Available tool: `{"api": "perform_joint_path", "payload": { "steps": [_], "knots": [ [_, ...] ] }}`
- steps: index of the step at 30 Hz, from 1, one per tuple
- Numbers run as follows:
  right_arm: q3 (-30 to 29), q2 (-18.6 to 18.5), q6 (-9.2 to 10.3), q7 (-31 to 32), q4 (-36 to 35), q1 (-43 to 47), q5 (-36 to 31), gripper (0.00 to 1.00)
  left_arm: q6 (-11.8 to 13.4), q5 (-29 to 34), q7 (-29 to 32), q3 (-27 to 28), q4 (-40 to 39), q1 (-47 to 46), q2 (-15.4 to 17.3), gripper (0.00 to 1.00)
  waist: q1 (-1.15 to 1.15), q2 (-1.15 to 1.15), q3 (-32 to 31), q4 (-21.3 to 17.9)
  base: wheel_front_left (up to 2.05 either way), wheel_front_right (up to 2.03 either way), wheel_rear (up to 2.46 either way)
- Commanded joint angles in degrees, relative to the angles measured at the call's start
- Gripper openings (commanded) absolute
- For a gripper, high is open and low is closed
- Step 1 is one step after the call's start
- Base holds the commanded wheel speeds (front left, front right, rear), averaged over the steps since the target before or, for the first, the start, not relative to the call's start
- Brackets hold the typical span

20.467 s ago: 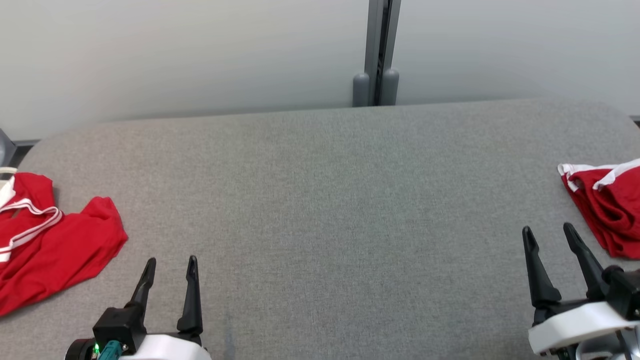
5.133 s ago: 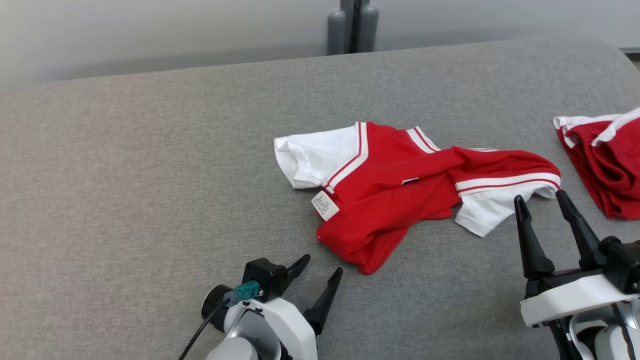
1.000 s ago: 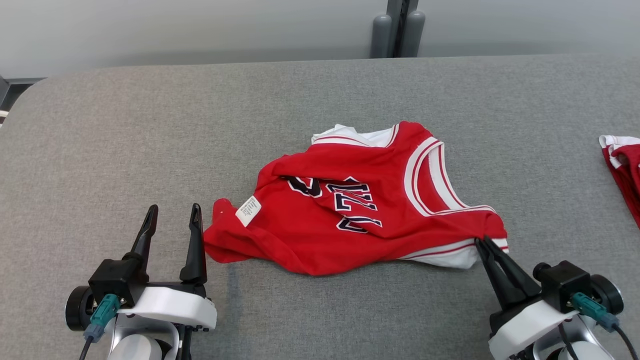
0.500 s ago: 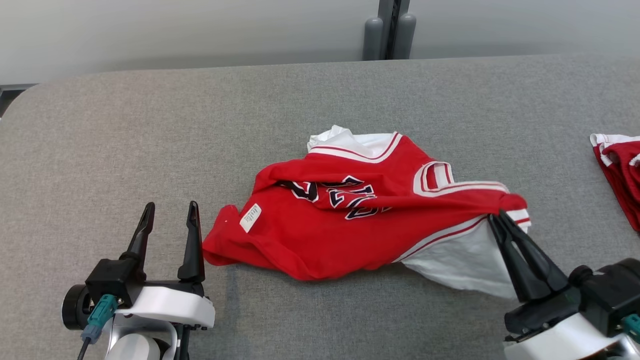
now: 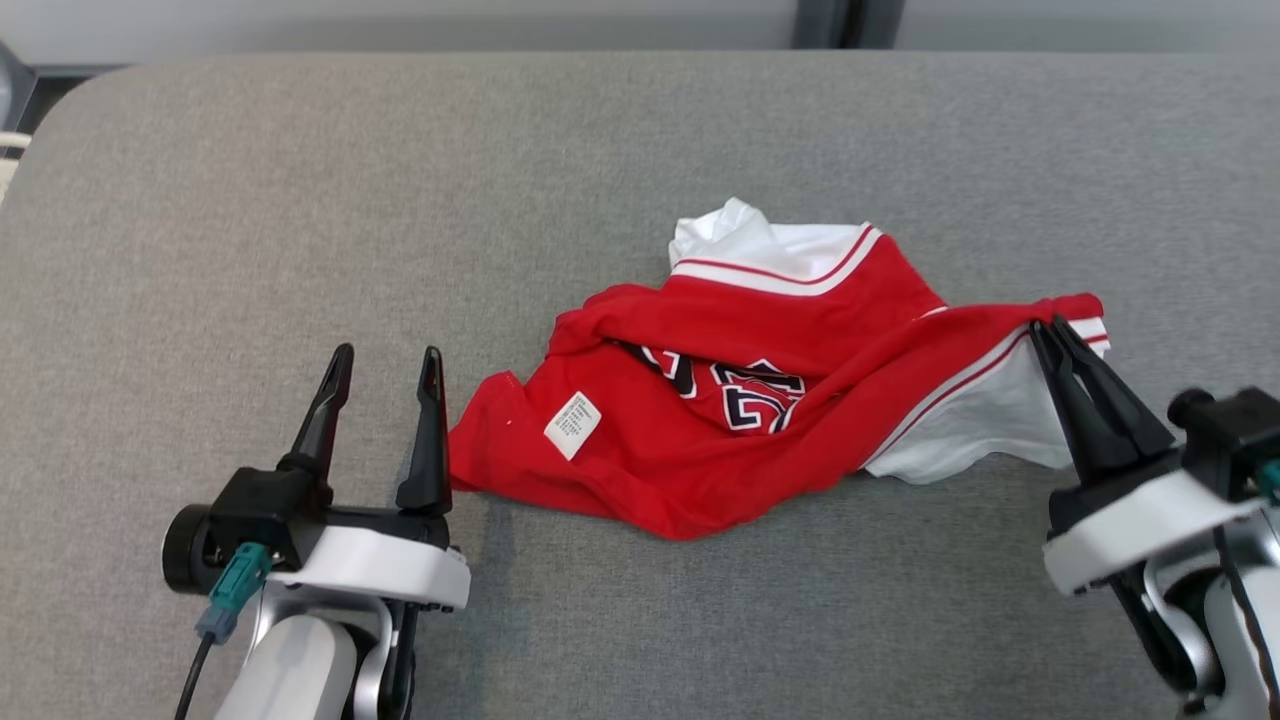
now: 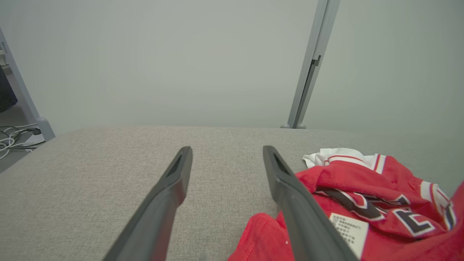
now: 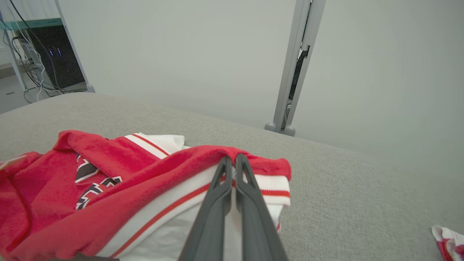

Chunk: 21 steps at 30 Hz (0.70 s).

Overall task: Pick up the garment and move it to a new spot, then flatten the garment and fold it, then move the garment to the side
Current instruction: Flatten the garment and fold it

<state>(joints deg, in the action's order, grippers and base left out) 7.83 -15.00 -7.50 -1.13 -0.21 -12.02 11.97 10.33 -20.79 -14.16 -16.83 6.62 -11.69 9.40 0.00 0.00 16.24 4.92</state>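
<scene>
Crumpled red-and-white garment (image 5: 760,400) lying near the middle of the grey fabric-covered table (image 5: 300,200), with dark lettering and a white label (image 5: 572,425) facing up. The right gripper (image 5: 1050,325), fingers pressed together, pinches the garment's striped edge at its right end and holds that corner raised, with white cloth hanging below. The left gripper (image 5: 388,352) stands empty with jaws spread wide, just beside the garment's left red corner; whether it touches the cloth cannot be told.
</scene>
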Motion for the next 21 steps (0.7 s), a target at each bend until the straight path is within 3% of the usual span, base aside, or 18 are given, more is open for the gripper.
{"api": "perform_joint_path", "payload": {
  "steps": [1, 12, 13, 14, 15, 21],
  "knots": [
    [0.02, -0.47, 0.0, -0.51, 1.12, -1.33, 0.3, 0.0, -0.13, 0.24, -0.25, 0.0, 0.11, -1.27, 0.0, 1.0, 0.0, 0.0, 1.83, 1.33, 0.0, 0.0, 0.0],
    [5.87, -0.27, -0.01, -6.62, 22.73, -15.88, 4.13, 0.0, -1.69, 1.22, -0.89, -1.48, 2.5, -5.24, -1.74, 1.0, 0.0, 0.0, 6.02, 2.69, 0.0, 0.0, 0.0],
    [6.48, -0.01, 0.0, -7.44, 23.78, -16.48, 4.73, 0.16, -1.83, 1.31, -0.94, -1.46, 2.68, -5.45, -1.79, 1.0, 0.0, 0.0, 5.93, 2.58, 0.0, 0.0, 0.0],
    [7.09, -0.07, -0.01, -8.03, 24.75, -16.83, 4.91, 0.49, -1.93, 1.37, -0.99, -1.39, 2.86, -5.55, -1.84, 1.0, 0.0, 0.0, 5.77, 2.44, 0.0, 0.0, 0.0],
    [7.59, 0.07, -0.01, -8.56, 25.58, -16.91, 5.58, 1.0, -1.95, 1.38, -0.98, -1.25, 3.04, -5.44, -1.83, 1.0, 0.0, 0.0, 5.53, 2.21, 0.0, 0.0, 0.0],
    [8.09, -0.15, 0.0, -11.58, 24.95, -14.03, 7.37, 1.0, -1.96, 1.32, -1.06, -0.3, 3.7, -4.13, -1.64, 1.0, 0.0, 0.0, 3.46, 0.55, 0.0, 0.0, 0.0]
  ]
}}
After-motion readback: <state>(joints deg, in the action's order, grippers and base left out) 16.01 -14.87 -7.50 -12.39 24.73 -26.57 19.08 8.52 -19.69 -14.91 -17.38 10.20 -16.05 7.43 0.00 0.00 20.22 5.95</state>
